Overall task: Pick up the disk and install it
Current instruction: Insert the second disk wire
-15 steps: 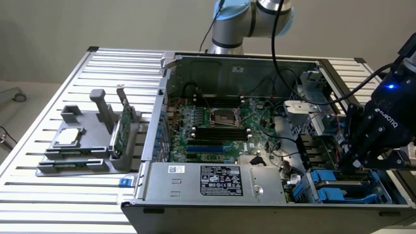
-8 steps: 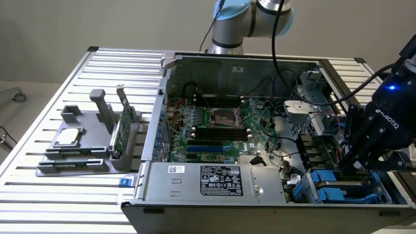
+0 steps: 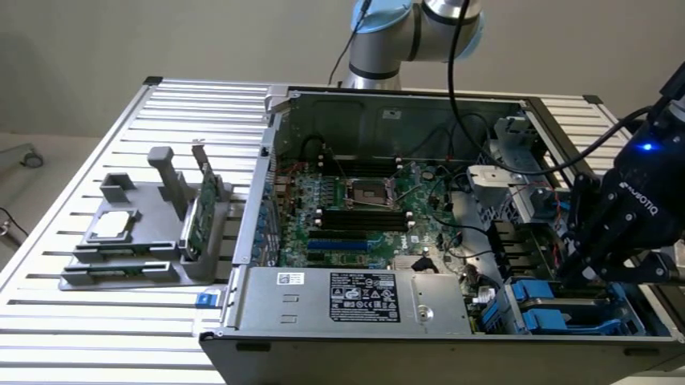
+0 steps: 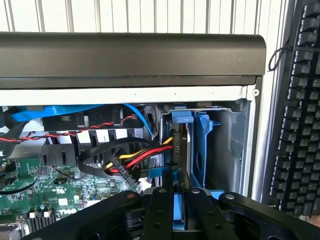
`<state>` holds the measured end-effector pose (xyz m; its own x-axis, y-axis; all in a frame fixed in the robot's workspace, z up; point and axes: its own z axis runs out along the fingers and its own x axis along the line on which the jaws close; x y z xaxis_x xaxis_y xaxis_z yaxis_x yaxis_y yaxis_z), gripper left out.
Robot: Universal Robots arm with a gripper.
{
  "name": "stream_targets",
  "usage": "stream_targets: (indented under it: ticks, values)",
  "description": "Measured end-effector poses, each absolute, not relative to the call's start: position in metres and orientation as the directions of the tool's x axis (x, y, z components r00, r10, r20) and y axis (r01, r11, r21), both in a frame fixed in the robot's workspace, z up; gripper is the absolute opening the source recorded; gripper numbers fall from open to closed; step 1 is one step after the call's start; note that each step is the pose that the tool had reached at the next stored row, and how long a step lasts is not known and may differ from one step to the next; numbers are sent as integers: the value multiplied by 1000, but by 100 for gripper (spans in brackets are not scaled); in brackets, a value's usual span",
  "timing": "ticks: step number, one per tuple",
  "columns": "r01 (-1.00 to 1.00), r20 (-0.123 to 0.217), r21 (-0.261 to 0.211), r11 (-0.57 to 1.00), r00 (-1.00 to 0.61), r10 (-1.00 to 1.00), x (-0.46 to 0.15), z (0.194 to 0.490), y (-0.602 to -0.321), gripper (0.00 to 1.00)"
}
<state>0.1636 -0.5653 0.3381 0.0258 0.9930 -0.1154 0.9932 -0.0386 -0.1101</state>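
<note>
My gripper [image 3: 592, 277] reaches down into the drive bay at the exterior view's right front corner of the open computer case [image 3: 321, 341]. In the wrist view its two black fingers [image 4: 160, 210] stand close together, and the gripper [image 4: 178, 195] is shut on the disk [image 4: 179, 212], whose bright blue carrier edge shows between them. The disk stands on edge in the bay beside an upright blue carrier frame [image 4: 202, 145]. Its label and metal face are hidden.
Yellow, red and black power cables [image 4: 135, 160] and a blue data cable [image 4: 50, 112] lie close beside the bay. The motherboard [image 3: 354, 212] and power supply [image 3: 354, 297] fill the case. A grey holder [image 3: 128, 241] with a silver chip and green card stands at the exterior view's left. A keyboard [image 4: 300, 115] lies outside the case.
</note>
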Motion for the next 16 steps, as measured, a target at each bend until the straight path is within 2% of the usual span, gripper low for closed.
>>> stream_targets:
  ticks: [16]
  values:
    - [993,-111,-110,-38,26,993,164,336,-570,16]
